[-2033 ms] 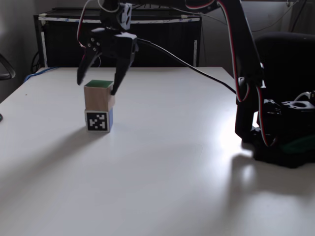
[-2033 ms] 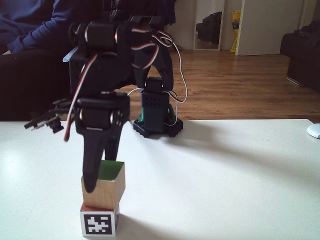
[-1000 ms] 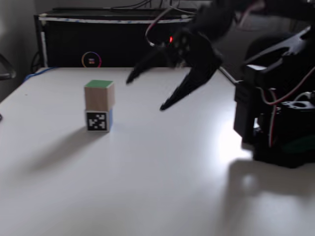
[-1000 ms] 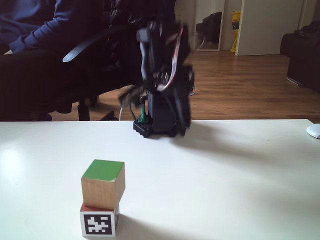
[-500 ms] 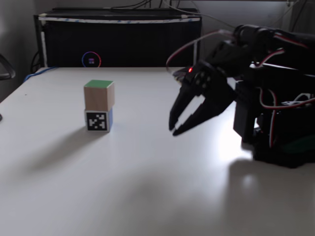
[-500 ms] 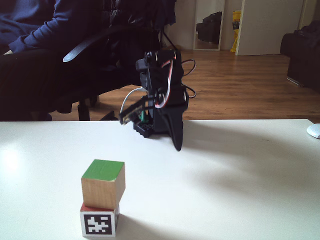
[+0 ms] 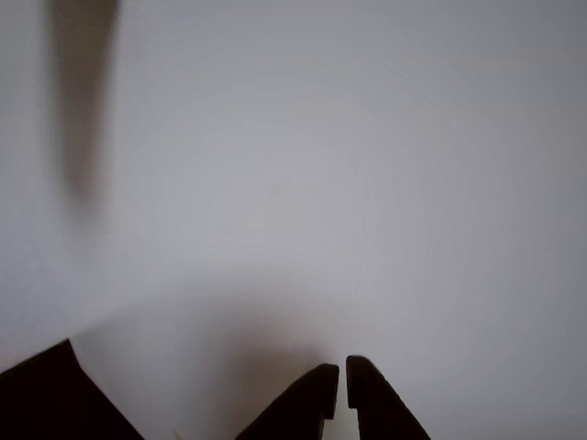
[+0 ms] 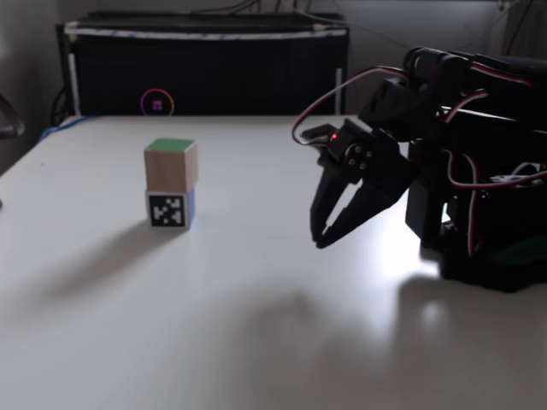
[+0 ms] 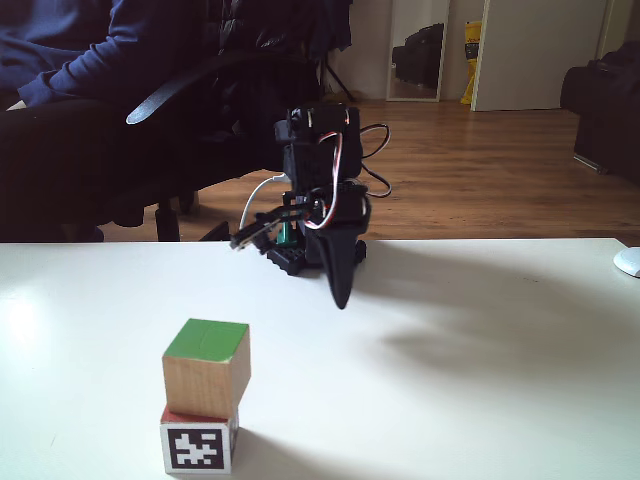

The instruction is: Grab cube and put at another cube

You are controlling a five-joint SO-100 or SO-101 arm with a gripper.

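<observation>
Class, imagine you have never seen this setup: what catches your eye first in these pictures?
First, the small stack on the white table: the wooden green-topped cube sits on the red cube, which shows a black-and-white marker. Next, the black gripper, shut and empty, points down at the tabletop near the arm's base, apart from the stack.

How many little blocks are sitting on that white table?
2, stacked. The wooden cube with the green top sits on another cube, which has a black-and-white marker face, at the table's left in both fixed views. The gripper hangs apart from them. Nothing suggests hidden ones.
</observation>
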